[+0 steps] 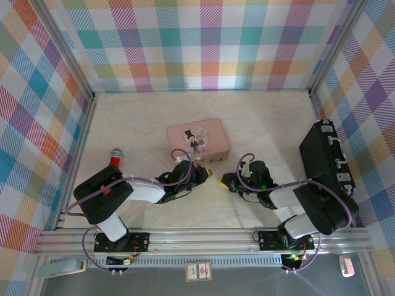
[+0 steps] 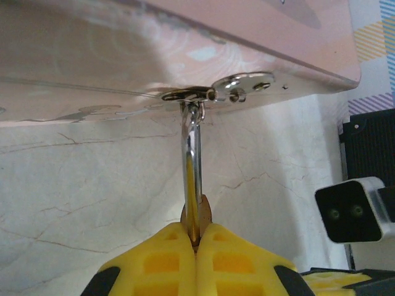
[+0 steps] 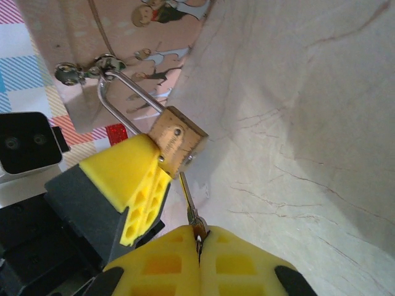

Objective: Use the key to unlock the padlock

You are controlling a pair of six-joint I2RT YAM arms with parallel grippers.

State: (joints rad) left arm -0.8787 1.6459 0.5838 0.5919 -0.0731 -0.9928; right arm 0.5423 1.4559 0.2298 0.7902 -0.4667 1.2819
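The padlock [image 3: 178, 140] hung by its shackle from the hasp [image 3: 80, 71] of the pink tin [image 3: 74, 31], its brass body pinched in my left gripper [image 2: 197, 237]. The key [image 3: 188, 198], clamped in my right gripper [image 3: 200, 242], was just short of the lock's underside. I judged it needed a straight push, then a twist. Both arms lay low, grippers facing each other.

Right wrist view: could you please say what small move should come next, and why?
Probably ease the key forward along its shaft: the right gripper pinches its head, its tip is just short of the underside of the padlock, most of the shaft shows, and the left gripper clamps the body.
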